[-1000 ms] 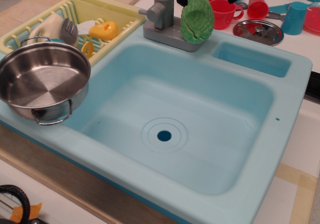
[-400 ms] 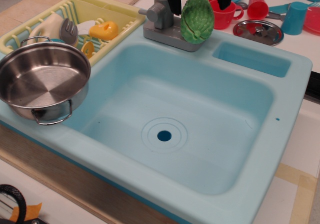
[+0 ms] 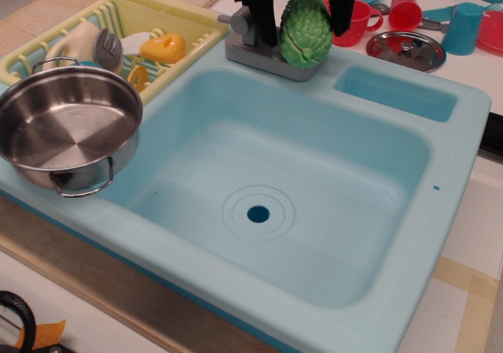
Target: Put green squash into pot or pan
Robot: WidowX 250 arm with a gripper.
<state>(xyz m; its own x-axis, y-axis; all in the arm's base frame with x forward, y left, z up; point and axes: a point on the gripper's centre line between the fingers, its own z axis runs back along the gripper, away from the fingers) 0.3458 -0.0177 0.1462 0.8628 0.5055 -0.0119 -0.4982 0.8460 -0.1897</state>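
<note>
Squash first: in the only view we have, the bright green, bumpy oval plastic squash [image 3: 305,29] stands upright on the grey plastic faucet base [image 3: 267,57] at the back rim of the light blue toy sink [image 3: 377,211]. Our black gripper [image 3: 302,11] hangs directly over it with its two fingers spread — one [image 3: 263,11] down the squash's left flank, the other [image 3: 341,7] off its right side. We cannot tell whether either finger touches the green surface.

Well away from the gripper, down at the sink's near-left corner, we see the round shiny stainless-steel pan [image 3: 67,129] with thin wire loop handles, sitting empty and tilted on the rim. Between it and the gripper lies the pale yellow dish rack [image 3: 181,11] holding a yellow-orange toy [image 3: 163,48]. Just behind and to the right of the gripper we find red plastic cups [image 3: 363,19] and a small flat steel dish [image 3: 405,50] — both on the white counter.
</note>
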